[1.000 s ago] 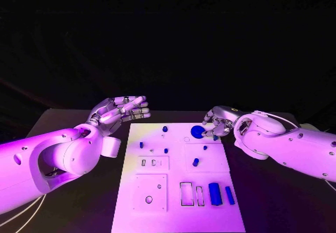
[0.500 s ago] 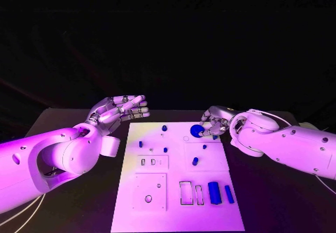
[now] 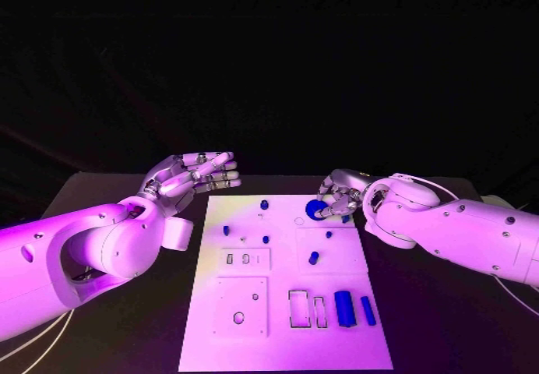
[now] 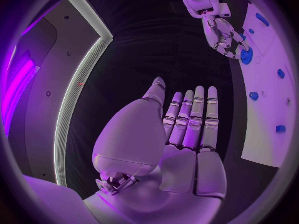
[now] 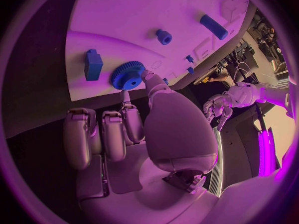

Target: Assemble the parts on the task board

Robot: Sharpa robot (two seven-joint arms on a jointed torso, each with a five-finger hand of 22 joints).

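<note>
Blue gear (image 5: 127, 76) on task board (image 5: 156, 10); right hand (image 5: 140, 134) fingertips touching it.

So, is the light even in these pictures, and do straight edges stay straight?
Head view: violet light, brightest on the white board, background black, edges straight. Left wrist view: the board's edge bends, a lit strip curves. Right wrist view: the board bulges; glare at the rim.

The task board (image 3: 281, 312) is a white plate on a black surface (image 3: 124, 327). On the board, a blue toothed gear (image 5: 127, 75) and small blue parts (image 3: 345, 310) stand out, with a blue block (image 5: 93, 64) beside the gear. The silver fingers (image 4: 190, 119) belong to white arms (image 3: 79, 257).
</note>
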